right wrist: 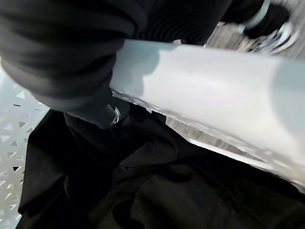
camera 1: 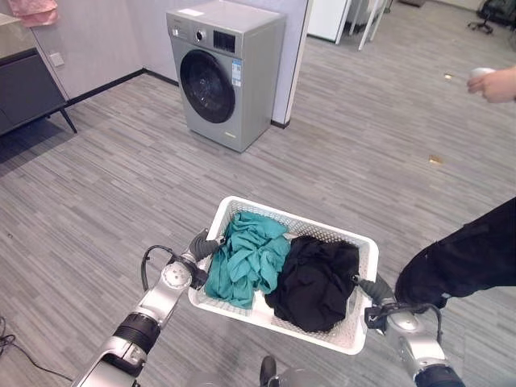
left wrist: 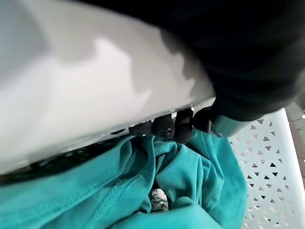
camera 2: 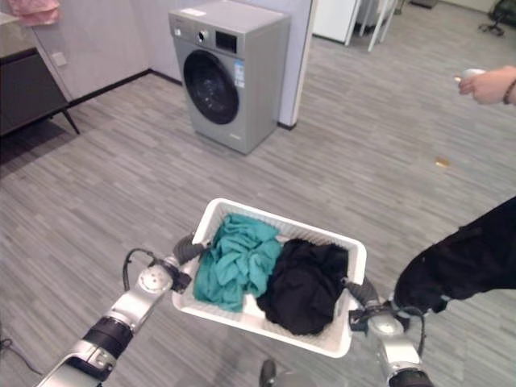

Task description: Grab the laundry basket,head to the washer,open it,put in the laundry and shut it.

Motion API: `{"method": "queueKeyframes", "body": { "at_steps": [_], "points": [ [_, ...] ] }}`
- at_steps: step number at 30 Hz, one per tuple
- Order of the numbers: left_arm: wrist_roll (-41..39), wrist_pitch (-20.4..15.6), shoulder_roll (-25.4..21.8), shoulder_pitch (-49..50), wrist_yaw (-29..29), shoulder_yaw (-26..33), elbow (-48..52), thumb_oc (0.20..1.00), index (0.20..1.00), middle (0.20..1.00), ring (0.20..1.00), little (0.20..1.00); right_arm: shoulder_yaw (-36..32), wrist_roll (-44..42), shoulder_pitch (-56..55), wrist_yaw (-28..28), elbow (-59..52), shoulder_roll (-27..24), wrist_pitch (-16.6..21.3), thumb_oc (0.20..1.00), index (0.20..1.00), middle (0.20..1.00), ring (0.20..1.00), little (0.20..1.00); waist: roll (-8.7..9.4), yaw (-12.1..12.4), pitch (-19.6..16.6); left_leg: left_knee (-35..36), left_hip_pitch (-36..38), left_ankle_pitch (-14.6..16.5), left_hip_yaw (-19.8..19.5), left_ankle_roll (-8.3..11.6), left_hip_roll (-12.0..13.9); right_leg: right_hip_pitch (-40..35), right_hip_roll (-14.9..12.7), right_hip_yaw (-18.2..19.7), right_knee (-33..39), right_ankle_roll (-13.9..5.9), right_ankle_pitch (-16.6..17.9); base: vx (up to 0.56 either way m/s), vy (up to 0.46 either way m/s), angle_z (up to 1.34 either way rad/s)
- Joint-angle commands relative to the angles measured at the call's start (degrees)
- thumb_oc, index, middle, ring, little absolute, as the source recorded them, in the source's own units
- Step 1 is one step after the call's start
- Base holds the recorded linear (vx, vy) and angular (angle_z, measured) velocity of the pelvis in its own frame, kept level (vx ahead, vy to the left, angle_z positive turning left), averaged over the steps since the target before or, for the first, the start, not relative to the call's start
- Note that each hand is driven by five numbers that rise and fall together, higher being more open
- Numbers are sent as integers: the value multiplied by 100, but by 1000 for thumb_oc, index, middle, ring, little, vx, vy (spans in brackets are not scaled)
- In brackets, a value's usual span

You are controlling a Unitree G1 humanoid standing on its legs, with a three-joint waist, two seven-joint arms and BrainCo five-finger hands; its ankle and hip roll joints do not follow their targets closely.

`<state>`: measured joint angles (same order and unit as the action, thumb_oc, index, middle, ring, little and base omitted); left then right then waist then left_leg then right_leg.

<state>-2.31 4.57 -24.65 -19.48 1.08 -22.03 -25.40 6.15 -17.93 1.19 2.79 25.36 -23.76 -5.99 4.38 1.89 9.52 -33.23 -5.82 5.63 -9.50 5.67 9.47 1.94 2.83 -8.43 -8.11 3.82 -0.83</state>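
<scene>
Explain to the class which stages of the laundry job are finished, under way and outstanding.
Done: the laundry basket is off the floor, the left hand and right hand hooked over its end rims. Under way: carrying it towards the washer, which stands some way ahead. Left: opening its closed door, loading the teal garment and black garment, shutting it.

laundry [camera 1: 278, 266] in basket [camera 1: 364, 251], washer [camera 1: 222, 72] ahead

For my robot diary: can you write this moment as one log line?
stage: carrying | left hand: gripping laundry basket rim | right hand: gripping opposite rim | washer: ahead, door shut | person: right
</scene>
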Motion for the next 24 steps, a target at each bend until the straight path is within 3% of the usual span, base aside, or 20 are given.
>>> {"method": "queueKeyframes", "body": {
  "at_steps": [1, 2, 5, 12, 24],
  "points": [
    [-242, -322, -486, -535, 312, 174, -3, 200, 200, 200, 200, 200, -355, -660, -5, -230, -578, -198, 739, 200, 200, 200, 200, 200, 55, 68, -173, 1854, 78, -266, 868, -456, -315, -201, -594, 179, 576, -840, 197, 25, 84, 27],
    [-240, -319, -459, -547, 320, 114, -63, 200, 200, 200, 200, 200, -407, -627, -3, -178, -549, -198, 764, 200, 200, 200, 200, 200, 15, 86, -147, 1886, 17, -474, 880, -397, -314, -260, -593, 168, 592, -854, 172, 20, 82, -4],
    [-331, -330, -403, -654, 321, 15, -225, 200, 200, 200, 200, 200, -393, -640, -3, -173, -581, -112, 767, 200, 200, 200, 200, 200, -39, 67, -216, 2355, 196, -386, 780, -362, -488, -261, -677, 120, 653, -890, 204, 56, 79, -4],
    [-388, -334, -447, -553, 242, -50, -145, 200, 200, 200, 200, 200, -198, -574, 63, -224, -425, 33, 784, 200, 200, 200, 200, 200, -95, 223, -417, 3212, 799, -470, 822, -434, -525, -447, -743, 70, 886, -966, 233, 78, 66, 5],
    [-398, -350, -516, -413, 194, 12, -112, 200, 200, 200, 200, 200, -172, -542, 132, -187, -343, 64, 817, 200, 200, 200, 200, 200, -132, 305, -497, 3761, 1054, -635, 821, -454, -581, -510, -784, -22, 1158, -1073, 371, 16, 27, 2]
  ]
}}
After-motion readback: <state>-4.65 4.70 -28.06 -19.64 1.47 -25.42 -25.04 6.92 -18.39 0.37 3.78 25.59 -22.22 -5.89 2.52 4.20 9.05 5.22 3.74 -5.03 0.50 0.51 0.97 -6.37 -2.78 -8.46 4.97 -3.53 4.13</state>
